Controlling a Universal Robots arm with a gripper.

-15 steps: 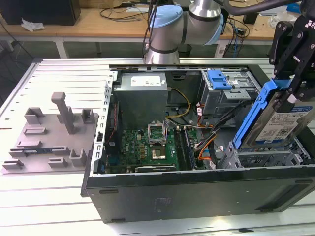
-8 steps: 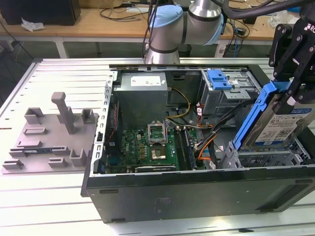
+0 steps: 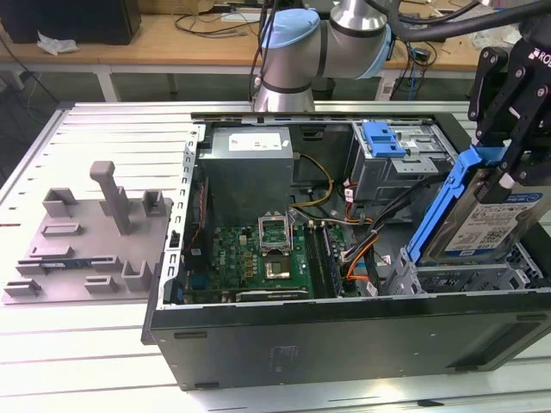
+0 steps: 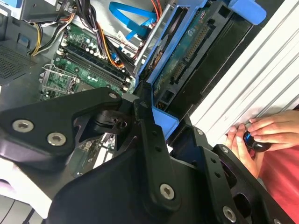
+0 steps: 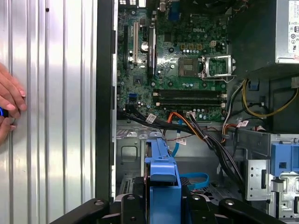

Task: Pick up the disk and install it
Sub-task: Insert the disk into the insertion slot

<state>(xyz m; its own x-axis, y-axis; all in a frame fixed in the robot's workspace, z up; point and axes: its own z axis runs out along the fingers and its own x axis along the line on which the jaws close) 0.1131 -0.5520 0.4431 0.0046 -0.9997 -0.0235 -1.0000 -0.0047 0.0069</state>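
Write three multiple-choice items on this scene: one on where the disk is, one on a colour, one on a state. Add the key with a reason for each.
1. Where is the disk?
A. Flat on the motherboard.
B. At the end of the computer case on the exterior view's right.
C. On the bench behind.

2. What colour is the carrier bracket around the disk?
A. Blue.
B. Red.
C. Yellow.

3. What state is the disk in?
A. Lying flat in a bay.
B. Lying loose beside the case.
C. Tilted, held by the gripper.

Key:
1 B, it stands over that end of the open case.
2 A, blue plastic frames the silver drive.
3 C, the jaws are shut on its upper end and it leans steeply.
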